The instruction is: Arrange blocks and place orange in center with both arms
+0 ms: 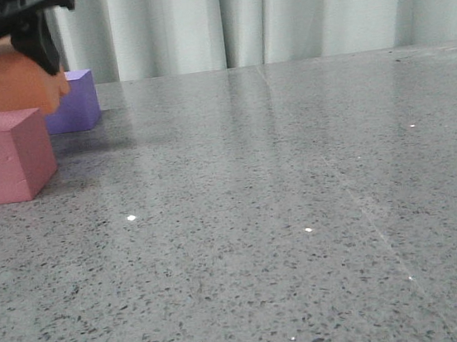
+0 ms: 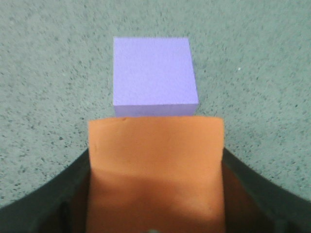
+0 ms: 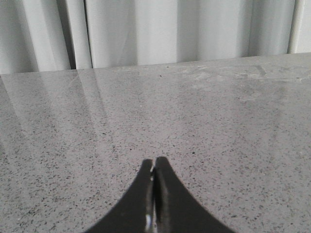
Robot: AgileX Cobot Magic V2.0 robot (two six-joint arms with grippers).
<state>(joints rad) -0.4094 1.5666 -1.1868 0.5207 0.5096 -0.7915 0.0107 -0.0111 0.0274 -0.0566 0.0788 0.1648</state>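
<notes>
My left gripper [image 1: 19, 59] is shut on the orange cube [image 1: 14, 85] and holds it in the air at the far left, above the pink-red cube [image 1: 3, 157] and in front of the purple cube [image 1: 74, 102]. In the left wrist view the orange cube [image 2: 155, 170] fills the space between the black fingers [image 2: 43, 204], with the purple cube [image 2: 153, 75] on the table just beyond it. My right gripper [image 3: 154, 162] is shut and empty over bare table; it does not show in the front view.
The grey speckled table [image 1: 300, 212] stretches to the right of the cubes. White curtains [image 1: 275, 7] hang behind its far edge. The pink-red cube sits near the left edge of the front view.
</notes>
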